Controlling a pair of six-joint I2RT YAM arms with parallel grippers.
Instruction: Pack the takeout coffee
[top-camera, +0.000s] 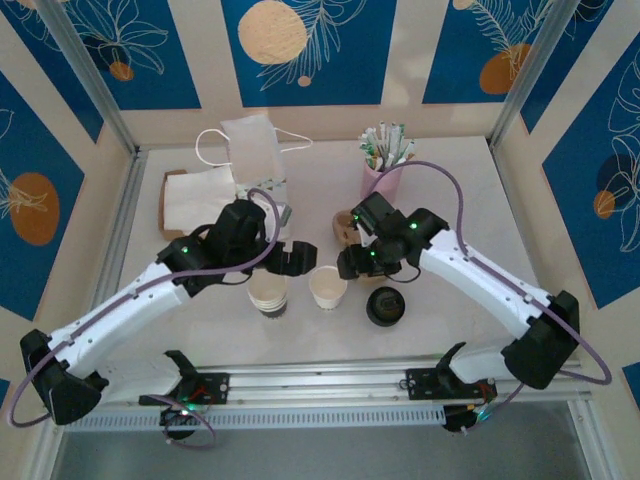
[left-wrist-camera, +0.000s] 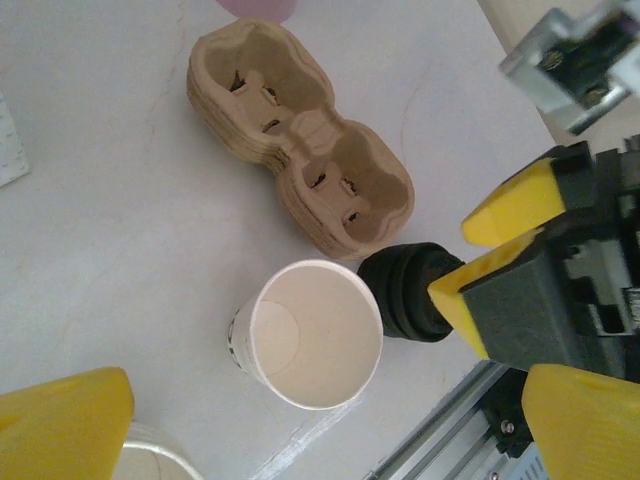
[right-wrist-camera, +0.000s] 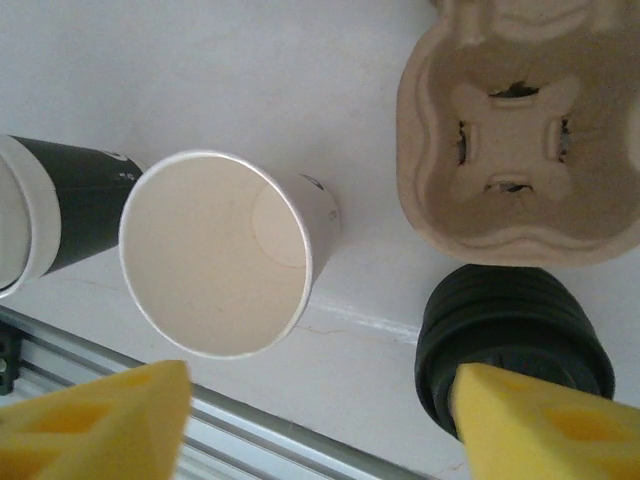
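Note:
The lidded takeout coffee is out of view. A lidless whitish paper cup (top-camera: 328, 287) (left-wrist-camera: 310, 335) (right-wrist-camera: 215, 255) stands upright and empty between both grippers. My left gripper (top-camera: 298, 258) (left-wrist-camera: 320, 430) is open just left of it, with its yellow fingers (left-wrist-camera: 60, 420) wide apart. My right gripper (top-camera: 352, 262) (right-wrist-camera: 315, 430) is open just right of the cup, holding nothing. One right fingertip (right-wrist-camera: 540, 425) hangs over a stack of black lids (top-camera: 386, 306) (left-wrist-camera: 405, 290) (right-wrist-camera: 515, 335). A brown pulp cup carrier (top-camera: 345, 225) (left-wrist-camera: 300, 140) (right-wrist-camera: 520, 130) lies behind.
A stack of dark-sleeved cups (top-camera: 268, 295) (right-wrist-camera: 60, 215) stands left of the lone cup. A pink holder of stirrers (top-camera: 383, 160), a white bag (top-camera: 255, 150) and napkins (top-camera: 195, 200) sit at the back. A metal rail (top-camera: 320, 380) runs along the near edge.

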